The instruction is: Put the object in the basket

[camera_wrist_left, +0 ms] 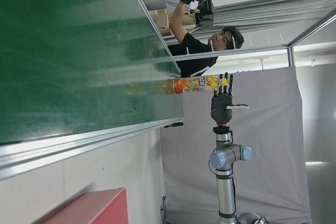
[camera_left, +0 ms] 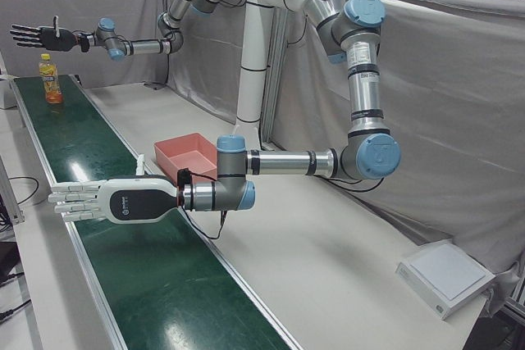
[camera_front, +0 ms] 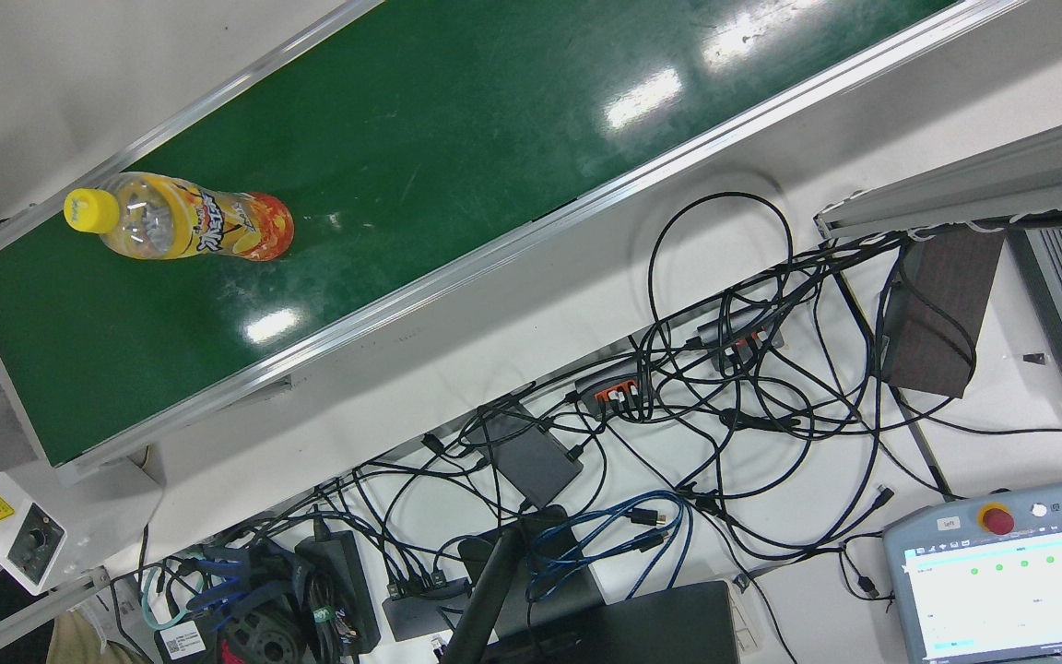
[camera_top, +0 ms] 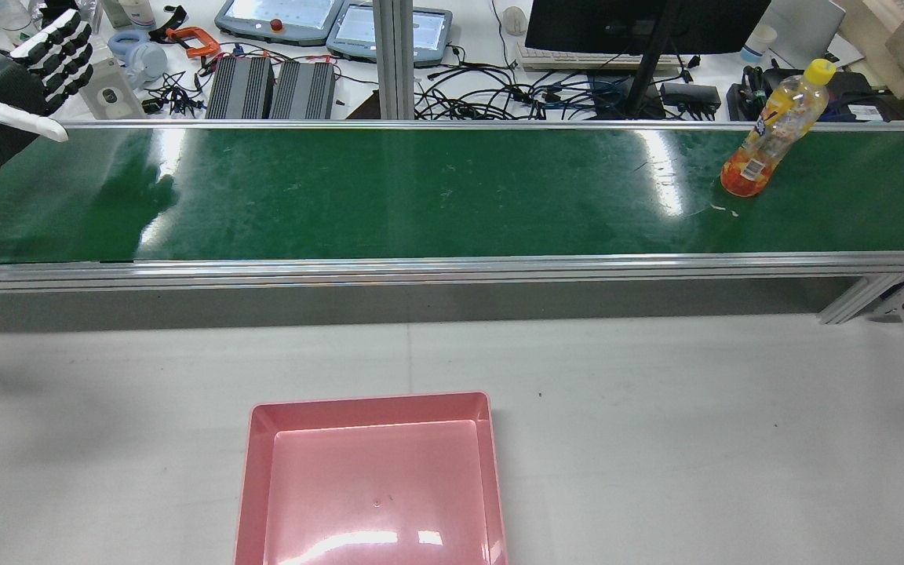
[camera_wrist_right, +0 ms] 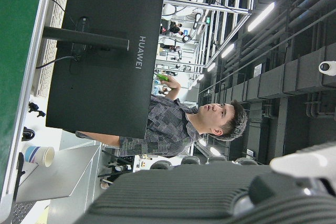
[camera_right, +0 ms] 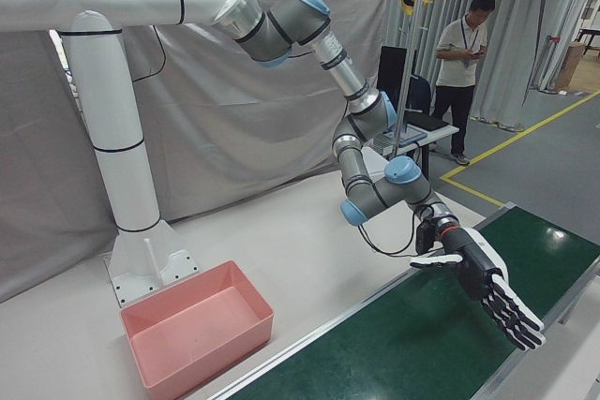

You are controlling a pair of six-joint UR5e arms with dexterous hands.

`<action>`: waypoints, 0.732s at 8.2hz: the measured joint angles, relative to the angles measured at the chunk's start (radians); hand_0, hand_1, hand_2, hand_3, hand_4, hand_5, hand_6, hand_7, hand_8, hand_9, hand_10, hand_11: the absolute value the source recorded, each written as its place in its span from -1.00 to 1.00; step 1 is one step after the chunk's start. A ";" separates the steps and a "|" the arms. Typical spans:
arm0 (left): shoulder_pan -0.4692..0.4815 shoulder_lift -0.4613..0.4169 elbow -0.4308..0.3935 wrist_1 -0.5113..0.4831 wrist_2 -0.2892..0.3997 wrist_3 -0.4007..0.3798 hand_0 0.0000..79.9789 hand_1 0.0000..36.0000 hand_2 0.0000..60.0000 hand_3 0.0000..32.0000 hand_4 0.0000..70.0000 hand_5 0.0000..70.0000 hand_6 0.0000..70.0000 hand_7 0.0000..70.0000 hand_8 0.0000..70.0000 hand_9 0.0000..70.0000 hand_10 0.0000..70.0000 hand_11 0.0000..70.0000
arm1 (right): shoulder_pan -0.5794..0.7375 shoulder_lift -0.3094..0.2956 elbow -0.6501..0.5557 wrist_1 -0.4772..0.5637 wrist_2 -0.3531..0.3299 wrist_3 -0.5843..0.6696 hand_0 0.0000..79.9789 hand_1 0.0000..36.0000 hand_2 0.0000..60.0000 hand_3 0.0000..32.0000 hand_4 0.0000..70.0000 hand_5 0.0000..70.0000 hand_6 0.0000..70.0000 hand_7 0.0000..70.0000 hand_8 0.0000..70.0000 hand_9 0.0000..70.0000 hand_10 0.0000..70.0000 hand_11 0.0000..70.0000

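A yellow-capped orange drink bottle (camera_top: 774, 129) stands upright on the green conveyor belt (camera_top: 421, 196) near its right end in the rear view. It also shows in the front view (camera_front: 181, 219) and the left-front view (camera_left: 52, 79). The pink basket (camera_top: 373, 400) sits empty on the white table in front of the belt. My left hand (camera_top: 5, 86) is open and flat over the belt's far left end, far from the bottle. It also shows in the right-front view (camera_right: 483, 278). My right hand (camera_left: 37, 36) is open in the air above and beyond the bottle, not touching it.
Behind the belt lie tangled cables (camera_front: 725, 387), teach pendants (camera_top: 279, 16) and a monitor (camera_top: 640, 23). A belt control box (camera_front: 24, 535) sits at the bottle's end. A person (camera_right: 464, 63) stands beyond the station. The white pedestal (camera_right: 122, 166) stands behind the basket.
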 measured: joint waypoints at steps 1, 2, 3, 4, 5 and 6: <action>0.000 -0.002 0.008 -0.004 0.000 -0.001 0.56 -0.36 -1.00 -1.00 -1.00 -1.00 -1.00 -1.00 -1.00 -1.00 -1.00 -1.00 | 0.000 0.000 0.000 0.000 0.000 0.000 -1.00 -1.00 -1.00 -1.00 -1.00 -1.00 -1.00 -1.00 -1.00 -1.00 -1.00 -1.00; 0.000 -0.004 0.011 -0.005 0.000 -0.002 0.56 -0.36 -1.00 -1.00 -1.00 -1.00 -1.00 -1.00 -1.00 -1.00 -1.00 -1.00 | 0.000 0.000 0.000 0.000 0.000 0.000 -1.00 -1.00 -1.00 -1.00 -1.00 -1.00 -1.00 -1.00 -1.00 -1.00 -1.00 -1.00; 0.000 -0.005 0.012 -0.006 0.000 -0.001 0.57 -0.35 -1.00 -1.00 -1.00 -1.00 -1.00 -1.00 -1.00 -1.00 -1.00 -1.00 | 0.000 0.000 0.000 -0.001 0.000 0.000 -1.00 -1.00 -1.00 -1.00 -1.00 -1.00 -1.00 -1.00 -1.00 -1.00 -1.00 -1.00; 0.000 -0.007 0.012 -0.006 0.001 -0.001 0.57 -0.34 -1.00 -1.00 -1.00 -1.00 -1.00 -1.00 -1.00 -1.00 -1.00 -1.00 | 0.000 0.000 0.000 0.000 0.000 0.000 -1.00 -1.00 -1.00 -1.00 -1.00 -1.00 -1.00 -1.00 -1.00 -1.00 -1.00 -1.00; 0.000 -0.007 0.012 -0.006 0.001 -0.001 0.58 -0.34 -1.00 -1.00 -1.00 -1.00 -1.00 -1.00 -1.00 -1.00 -1.00 -1.00 | 0.000 0.000 0.000 0.000 0.000 0.000 -1.00 -1.00 -1.00 -1.00 -1.00 -1.00 -1.00 -1.00 -1.00 -1.00 -1.00 -1.00; 0.000 -0.008 0.012 -0.006 0.001 -0.002 0.57 -0.35 -1.00 -1.00 -1.00 -1.00 -1.00 -1.00 -1.00 -1.00 -1.00 -1.00 | 0.000 0.000 0.000 0.000 0.000 0.000 -1.00 -1.00 -1.00 -1.00 -1.00 -1.00 -1.00 -1.00 -1.00 -1.00 -1.00 -1.00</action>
